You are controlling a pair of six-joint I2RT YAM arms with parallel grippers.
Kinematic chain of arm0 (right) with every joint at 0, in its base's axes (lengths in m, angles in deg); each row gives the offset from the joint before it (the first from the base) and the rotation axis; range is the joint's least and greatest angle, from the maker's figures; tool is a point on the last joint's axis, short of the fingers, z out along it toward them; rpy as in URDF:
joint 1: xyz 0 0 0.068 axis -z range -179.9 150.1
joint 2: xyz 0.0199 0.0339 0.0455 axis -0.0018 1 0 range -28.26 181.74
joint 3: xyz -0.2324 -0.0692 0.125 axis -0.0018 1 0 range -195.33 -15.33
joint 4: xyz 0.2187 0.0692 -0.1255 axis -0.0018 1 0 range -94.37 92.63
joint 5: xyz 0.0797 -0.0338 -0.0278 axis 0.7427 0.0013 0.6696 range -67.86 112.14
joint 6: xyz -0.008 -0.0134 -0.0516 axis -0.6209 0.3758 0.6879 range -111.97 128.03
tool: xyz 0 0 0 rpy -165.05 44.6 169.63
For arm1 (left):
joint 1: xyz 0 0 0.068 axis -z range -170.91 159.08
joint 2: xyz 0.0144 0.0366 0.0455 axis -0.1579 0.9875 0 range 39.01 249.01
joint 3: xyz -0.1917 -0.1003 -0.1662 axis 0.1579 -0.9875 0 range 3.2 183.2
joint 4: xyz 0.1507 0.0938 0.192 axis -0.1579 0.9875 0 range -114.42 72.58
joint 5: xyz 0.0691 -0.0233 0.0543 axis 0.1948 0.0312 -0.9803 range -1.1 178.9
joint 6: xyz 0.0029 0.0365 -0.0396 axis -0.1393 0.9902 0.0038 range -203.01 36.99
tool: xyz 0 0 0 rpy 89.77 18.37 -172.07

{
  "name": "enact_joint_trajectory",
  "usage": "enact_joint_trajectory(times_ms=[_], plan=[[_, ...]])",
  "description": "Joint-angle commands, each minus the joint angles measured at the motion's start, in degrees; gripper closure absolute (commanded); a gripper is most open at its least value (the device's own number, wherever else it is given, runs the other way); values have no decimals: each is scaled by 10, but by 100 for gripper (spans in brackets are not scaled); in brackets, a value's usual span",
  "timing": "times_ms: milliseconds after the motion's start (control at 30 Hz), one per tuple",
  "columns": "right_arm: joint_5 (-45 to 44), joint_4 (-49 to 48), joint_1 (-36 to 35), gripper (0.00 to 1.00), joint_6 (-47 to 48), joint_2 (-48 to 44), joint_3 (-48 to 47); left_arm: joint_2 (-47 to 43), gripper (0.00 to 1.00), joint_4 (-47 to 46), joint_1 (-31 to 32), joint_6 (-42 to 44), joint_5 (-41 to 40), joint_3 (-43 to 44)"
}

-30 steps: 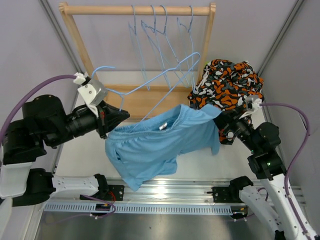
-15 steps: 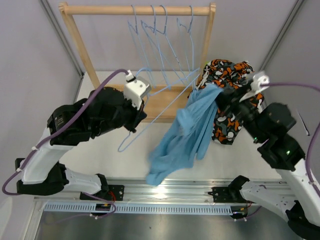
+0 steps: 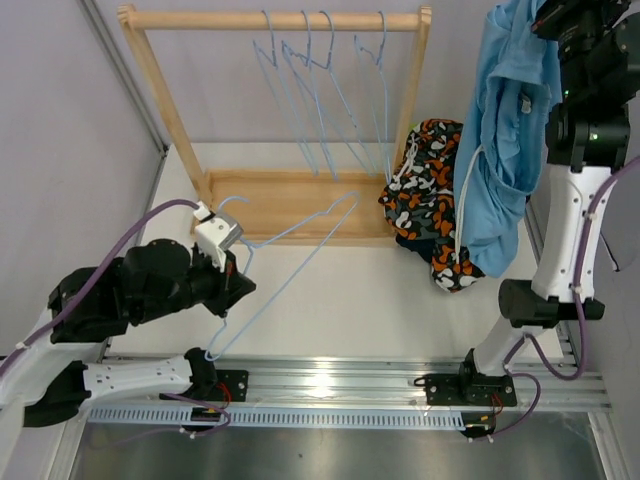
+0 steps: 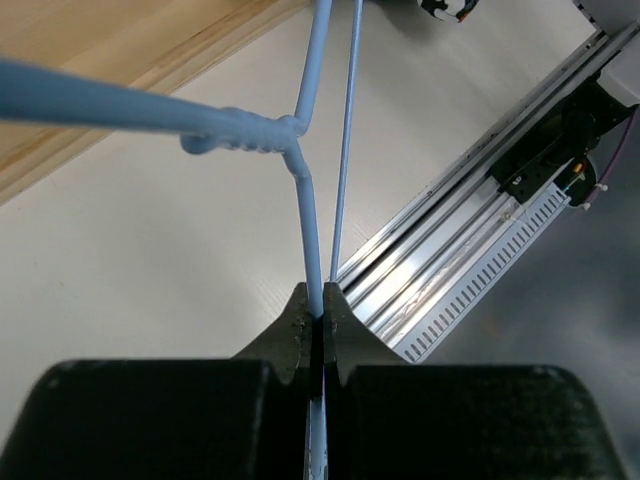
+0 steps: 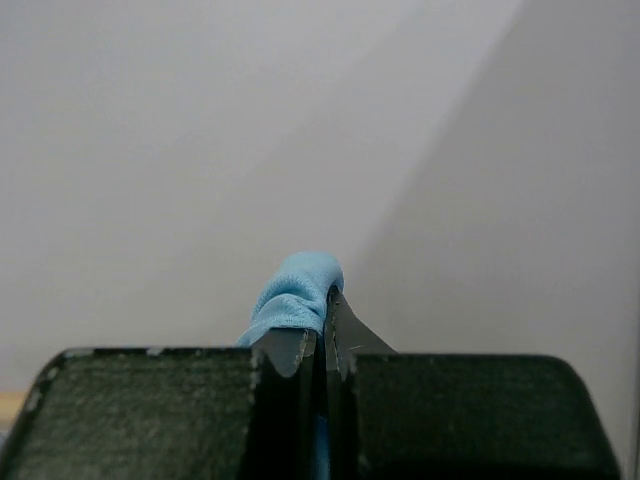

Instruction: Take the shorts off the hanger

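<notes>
The light blue shorts point(image 3: 505, 130) hang limp at the top right, clear of the table, bunched between the fingers of my right gripper point(image 5: 322, 310), which is shut on a fold of the shorts point(image 5: 295, 295). My left gripper point(image 3: 245, 285) is shut on the bare light blue wire hanger point(image 3: 300, 245), which slants over the table toward the rack's base. In the left wrist view the hanger's wire point(image 4: 305, 190) runs straight out from the left gripper point(image 4: 318, 312). Orange-black-white camouflage shorts point(image 3: 430, 190) lie heaped at the right of the rack.
A wooden rack point(image 3: 270, 20) stands at the back with several empty light blue hangers point(image 3: 320, 80) on its rod and a wooden base board point(image 3: 290, 205). A metal rail point(image 3: 340, 385) runs along the near edge. Grey walls close both sides.
The right arm has swung up and to the right, lifting the light blue shorts off the hanger. The left arm has drawn back to the lower left with the empty hanger.
</notes>
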Motion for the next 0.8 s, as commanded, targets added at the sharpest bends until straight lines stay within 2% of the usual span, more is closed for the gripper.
enact_joint_trajectory(times_ms=[0, 133, 200, 267, 300, 400, 433, 500, 533, 567, 600, 633, 667, 700, 767], plan=[[55, -94, 50, 100, -113, 36, -29, 3, 100, -17, 3, -26, -25, -30], [65, -142, 66, 100, -133, 75, -14, -14, 100, -31, 2, -40, -67, -83], [81, -171, 66, 100, -138, 92, 23, -18, 100, -32, 1, -49, -99, -108], [89, -185, 66, 100, -142, 104, 57, -24, 100, -40, -36, -39, -94, -121], [96, -191, 66, 100, -143, 105, 109, -26, 100, -47, -86, -29, -80, -137], [136, -243, 65, 100, -153, 91, 212, -28, 100, -80, -174, 18, -5, -158], [151, -249, 65, 100, -154, 85, 280, -25, 100, -95, -219, 40, 7, -163], [158, -257, 61, 100, -157, 48, 360, -8, 100, -110, -252, 60, 25, -168], [156, -284, 61, 89, -162, 28, 409, 0, 100, -122, -281, 79, 29, -163], [147, -302, 60, 64, -166, 5, 512, 9, 100, -128, -298, 88, 36, -160], [137, -318, 59, 32, -170, -19, 563, 23, 100, -134, -315, 96, 51, -154], [126, -329, 58, 6, -172, -72, 608, 30, 100, -143, -350, 113, 61, -133], [103, -336, 56, 1, -170, -97, 682, 38, 100, -145, -370, 122, 70, -122], [91, -331, 52, 1, -169, -122, 711, 55, 100, -146, -406, 130, 84, -112], [70, -315, 45, 1, -150, -197, 782, 78, 100, -145, -437, 154, 95, -60]])
